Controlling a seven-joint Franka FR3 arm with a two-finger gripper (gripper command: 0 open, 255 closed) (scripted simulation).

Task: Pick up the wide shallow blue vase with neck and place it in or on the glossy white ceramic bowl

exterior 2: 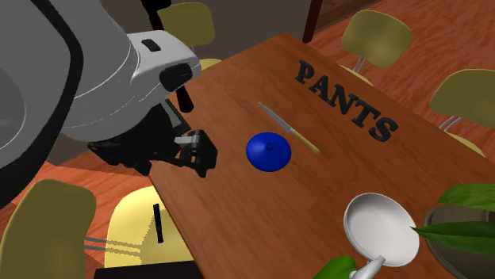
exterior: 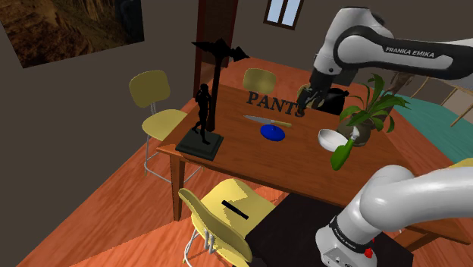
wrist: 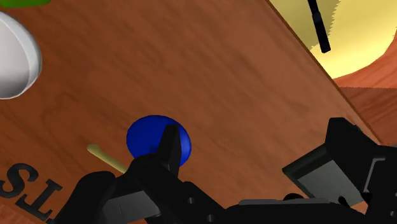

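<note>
Shoulder view: the blue vase [exterior: 273,132] sits on the desk [exterior: 244,154] between a knife [exterior: 267,120] and the white bowl [exterior: 330,138], with the end effector [exterior: 309,98] above the desk, apart from it.

Second exterior view: the vase lies just beside the knife, well apart from the bowl.

Wrist view: the fingers [wrist: 168,145] stand wide apart and empty, and the vase is partly behind one of them.

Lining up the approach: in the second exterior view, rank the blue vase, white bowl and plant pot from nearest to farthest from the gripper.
From the gripper:
1. The blue vase, mid-table, just to the view's right.
2. The white bowl, toward the lower right.
3. The plant pot, beyond the bowl at the right edge.
</note>
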